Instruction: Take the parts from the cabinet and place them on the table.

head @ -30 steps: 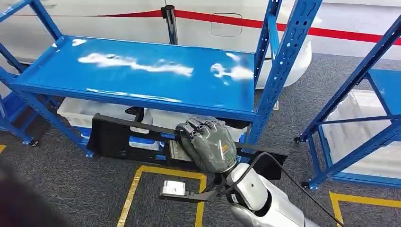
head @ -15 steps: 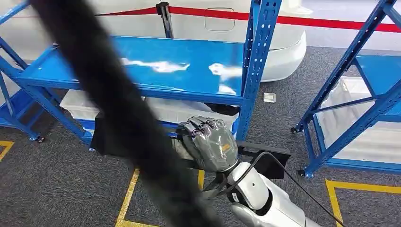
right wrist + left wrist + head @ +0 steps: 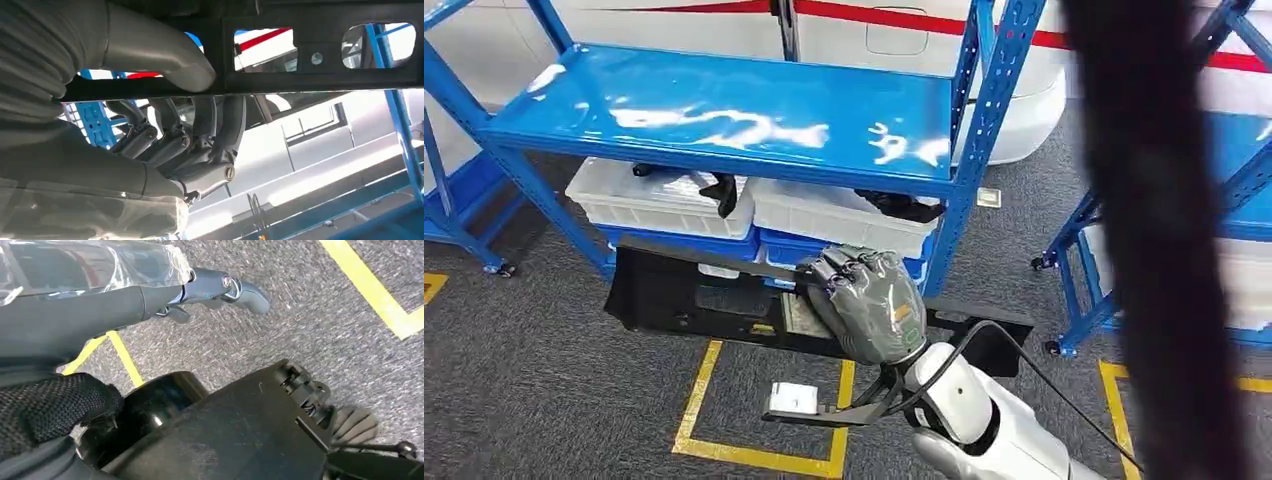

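My right hand [image 3: 869, 305] grips a long, flat black panel part [image 3: 694, 295] near its middle and holds it level in front of the blue cabinet [image 3: 724, 110]. In the right wrist view the dark fingers [image 3: 175, 145] curl over the black panel [image 3: 320, 77] while the thumb presses its other face. Two white bins [image 3: 659, 205] on the cabinet's lower shelf hold more black parts [image 3: 719, 190]. My left hand [image 3: 220, 287] hangs over the grey carpet, fingers stretched out and holding nothing.
The cabinet's top shelf is bare blue. A second blue rack [image 3: 1074, 260] with a white bin stands to the right. Yellow tape [image 3: 754, 455] marks a square on the carpet. A dark blurred band [image 3: 1164, 250] crosses the head view's right side.
The camera has shifted, bringing the lower-shelf bins into sight. The dark blurred band has swept from the left-centre to the right. My right hand keeps its grip on the panel.
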Available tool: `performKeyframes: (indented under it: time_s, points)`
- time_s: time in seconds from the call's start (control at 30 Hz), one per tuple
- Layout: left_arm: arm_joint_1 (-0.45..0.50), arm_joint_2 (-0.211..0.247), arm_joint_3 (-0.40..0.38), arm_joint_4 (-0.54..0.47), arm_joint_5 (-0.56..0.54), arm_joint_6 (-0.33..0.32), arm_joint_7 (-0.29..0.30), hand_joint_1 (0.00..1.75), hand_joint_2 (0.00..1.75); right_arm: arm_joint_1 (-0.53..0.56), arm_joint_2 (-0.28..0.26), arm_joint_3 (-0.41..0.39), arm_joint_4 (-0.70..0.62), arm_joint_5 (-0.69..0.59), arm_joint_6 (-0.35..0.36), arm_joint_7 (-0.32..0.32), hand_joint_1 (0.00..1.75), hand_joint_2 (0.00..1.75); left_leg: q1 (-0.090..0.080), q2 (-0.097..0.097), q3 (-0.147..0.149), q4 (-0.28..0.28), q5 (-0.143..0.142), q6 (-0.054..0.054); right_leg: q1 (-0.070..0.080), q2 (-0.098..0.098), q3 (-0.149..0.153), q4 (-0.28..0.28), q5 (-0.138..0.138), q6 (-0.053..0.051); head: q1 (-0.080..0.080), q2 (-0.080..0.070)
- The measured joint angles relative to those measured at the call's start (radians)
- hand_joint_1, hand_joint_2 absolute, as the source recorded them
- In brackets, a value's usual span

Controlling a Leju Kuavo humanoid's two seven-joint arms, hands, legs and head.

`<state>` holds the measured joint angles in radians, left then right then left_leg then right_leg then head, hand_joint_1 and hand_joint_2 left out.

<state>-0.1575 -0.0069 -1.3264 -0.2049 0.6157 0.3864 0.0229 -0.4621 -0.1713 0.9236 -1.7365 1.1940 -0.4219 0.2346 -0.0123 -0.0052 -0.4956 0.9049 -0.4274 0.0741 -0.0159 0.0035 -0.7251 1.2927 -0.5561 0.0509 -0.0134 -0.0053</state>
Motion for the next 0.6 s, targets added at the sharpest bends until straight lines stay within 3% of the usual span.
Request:
performKeyframes:
  time_s: [0.03, 0.1, 0.13, 0.17, 0.2, 0.27, 0.3, 0.33, 0.37, 0.43, 0.47, 0.5, 0.53, 0.6]
  points:
    - [0.000, 0.000, 0.000, 0.000, 0.000, 0.000, 0.000, 0.00, 1.75, 0.001, 0.000, 0.000, 0.000, 0.000, 0.000, 0.000, 1.75, 1.75, -0.003, -0.007, -0.006, 0.002, 0.004, -0.001, 0.003, 0.000, 0.024, -0.024, 0.038, -0.005, 0.000, 0.000]
    - [-0.002, -0.001, 0.000, 0.000, 0.001, 0.000, -0.003, 0.00, 1.75, 0.000, 0.000, 0.000, 0.000, 0.000, 0.000, 0.004, 1.75, 1.75, -0.009, -0.017, -0.012, 0.008, 0.008, -0.002, 0.011, 0.008, 0.128, -0.179, 0.107, -0.022, 0.000, 0.000]
    - [-0.003, -0.003, 0.000, 0.000, 0.000, 0.000, -0.004, 0.00, 1.75, 0.000, 0.000, 0.000, 0.000, 0.000, 0.000, 0.008, 1.75, 1.75, -0.008, -0.021, -0.013, 0.011, 0.009, -0.003, 0.016, 0.032, 0.193, -0.282, 0.123, -0.037, 0.000, 0.000]
    - [-0.003, -0.007, 0.000, 0.000, 0.000, 0.001, -0.004, 0.00, 1.75, 0.000, 0.001, -0.001, 0.000, 0.002, 0.000, 0.010, 1.75, 1.75, -0.014, -0.023, -0.021, 0.014, 0.010, -0.006, 0.014, 0.047, 0.234, -0.333, 0.100, -0.047, -0.002, 0.000]
    - [-0.004, -0.007, 0.000, 0.000, 0.000, 0.002, -0.005, 0.00, 1.75, -0.001, 0.002, -0.001, -0.002, 0.003, 0.000, 0.011, 1.75, 1.75, -0.008, -0.027, -0.023, 0.015, 0.016, -0.013, 0.015, 0.041, 0.235, -0.356, 0.100, -0.042, 0.000, 0.000]
    - [-0.005, -0.007, 0.000, 0.000, 0.000, 0.002, -0.004, 0.00, 1.75, -0.001, 0.002, -0.002, -0.003, 0.008, 0.000, 0.012, 1.75, 1.75, -0.003, -0.038, -0.032, 0.014, 0.024, -0.025, 0.021, 0.030, 0.230, -0.359, 0.100, -0.043, 0.001, 0.000]
    - [-0.006, -0.006, 0.000, 0.000, 0.000, 0.002, -0.004, 0.00, 1.75, -0.001, 0.002, -0.002, -0.003, 0.011, 0.000, 0.012, 1.75, 1.75, -0.013, -0.046, -0.035, 0.017, 0.026, -0.029, 0.009, 0.022, 0.234, -0.380, 0.101, -0.044, 0.000, 0.000]
    - [-0.006, -0.006, 0.000, 0.000, -0.001, 0.003, -0.004, 0.00, 1.75, -0.002, 0.002, -0.002, -0.004, 0.012, 0.000, 0.012, 1.75, 1.75, -0.010, -0.034, -0.047, 0.031, 0.009, -0.036, 0.003, 0.010, 0.235, -0.383, 0.107, -0.043, 0.000, 0.000]
    - [-0.006, -0.006, 0.000, 0.000, 0.000, 0.003, -0.005, 0.00, 1.75, -0.002, 0.003, -0.003, -0.005, 0.012, 0.000, 0.013, 1.75, 1.75, -0.005, -0.029, -0.070, 0.080, -0.026, -0.046, 0.000, 0.005, 0.232, -0.383, 0.107, -0.046, -0.008, 0.000]
    - [-0.011, -0.006, 0.002, 0.000, 0.001, 0.003, -0.007, 0.00, 1.75, 0.002, 0.003, -0.004, -0.005, 0.013, 0.000, 0.013, 1.75, 1.75, 0.010, -0.026, -0.145, 0.259, -0.108, -0.065, 0.000, -0.015, 0.232, -0.383, 0.108, -0.045, -0.010, 0.000]
    - [-0.014, -0.006, 0.002, 0.000, 0.001, 0.003, -0.007, 0.00, 1.75, 0.003, 0.003, -0.003, -0.004, 0.013, 0.000, 0.014, 1.75, 1.75, 0.015, -0.026, -0.174, 0.331, -0.129, -0.071, 0.000, -0.024, 0.232, -0.382, 0.108, -0.045, -0.011, 0.000]
    - [-0.014, -0.006, 0.003, 0.000, 0.001, 0.003, -0.008, 0.00, 1.75, 0.004, 0.003, -0.003, -0.005, 0.013, 0.000, 0.015, 1.75, 1.75, 0.021, -0.026, -0.182, 0.362, -0.126, -0.077, -0.001, -0.032, 0.233, -0.382, 0.107, -0.045, -0.011, 0.000]
    - [-0.014, -0.006, 0.003, 0.000, 0.000, 0.003, -0.008, 0.00, 1.75, 0.004, 0.003, -0.003, -0.005, 0.013, 0.000, 0.015, 1.75, 1.75, 0.026, -0.025, -0.166, 0.339, -0.102, -0.083, -0.003, -0.039, 0.234, -0.382, 0.107, -0.043, -0.011, 0.000]
    - [-0.012, -0.006, 0.002, 0.000, -0.003, 0.003, -0.001, 0.00, 1.75, 0.004, 0.004, -0.004, -0.005, 0.013, 0.000, 0.016, 1.75, 1.75, 0.035, -0.005, -0.080, 0.171, -0.008, -0.094, -0.009, -0.049, 0.236, -0.378, 0.102, -0.035, -0.011, 0.000]
